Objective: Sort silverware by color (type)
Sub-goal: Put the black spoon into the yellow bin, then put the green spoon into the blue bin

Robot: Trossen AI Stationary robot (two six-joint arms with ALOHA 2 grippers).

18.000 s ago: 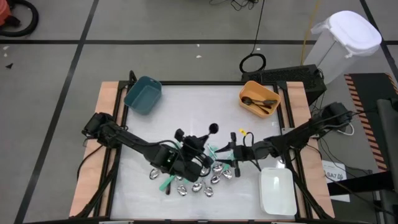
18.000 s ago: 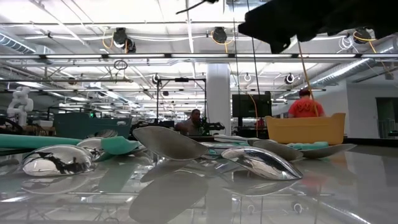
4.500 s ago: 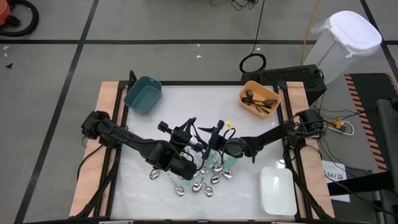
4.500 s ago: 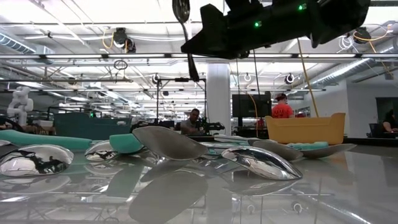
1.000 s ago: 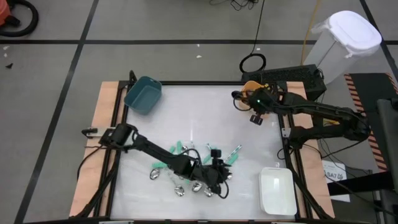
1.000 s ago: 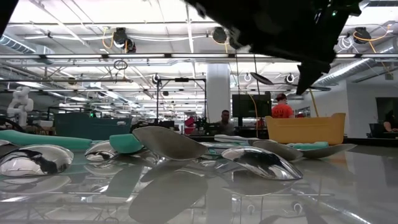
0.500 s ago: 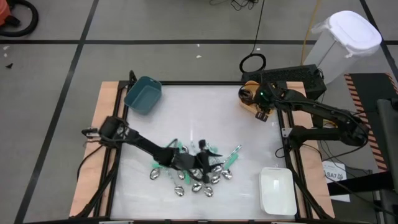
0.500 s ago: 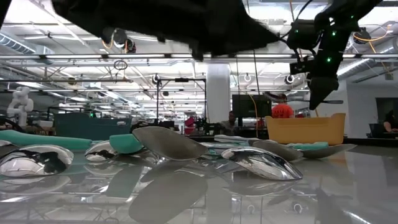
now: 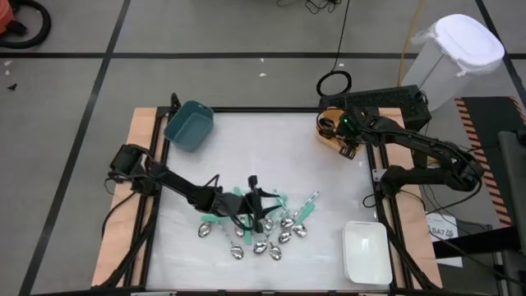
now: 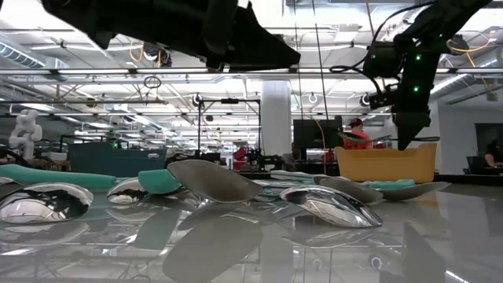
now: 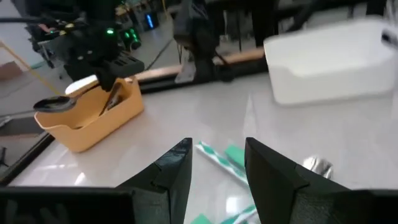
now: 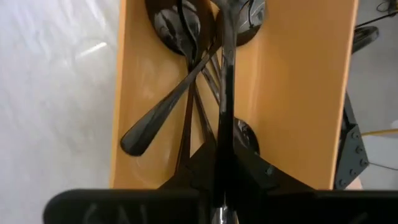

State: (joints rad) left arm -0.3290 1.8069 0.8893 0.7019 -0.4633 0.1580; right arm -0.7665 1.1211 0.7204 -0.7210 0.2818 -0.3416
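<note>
The silverware pile [image 9: 263, 234] lies on the table's near middle: shiny silver spoons [image 10: 330, 206] and teal-handled pieces [image 11: 217, 155]. My left gripper [image 9: 255, 205] hovers over the pile's far side. It is open [image 11: 217, 168], with nothing between its fingers. My right gripper [image 9: 343, 140] is over the orange bin [image 12: 298, 93] at the far right, shut on a dark spoon [image 12: 225, 81]. Other dark spoons [image 12: 161, 112] lie inside that bin. My right gripper pinches the dark spoon's handle [image 12: 222, 134] between its two fingers, coming from above and slanting down. The handle runs out past the fingertips. The spoon hangs about level, its bowl [image 11: 53, 104] just above the orange bin's rim [image 10: 385, 149].
A teal bin [image 9: 189, 125] stands at the far left corner and a white bin [image 9: 366, 251] at the near right. The table's middle and far middle are bare white surface. People show in the room beyond the table in the low view.
My left gripper has drawn back from the pile's near right side toward the table's left and far edge, still open. My right gripper has carried the dark spoon toward the table's right edge and down, over the orange bin.
</note>
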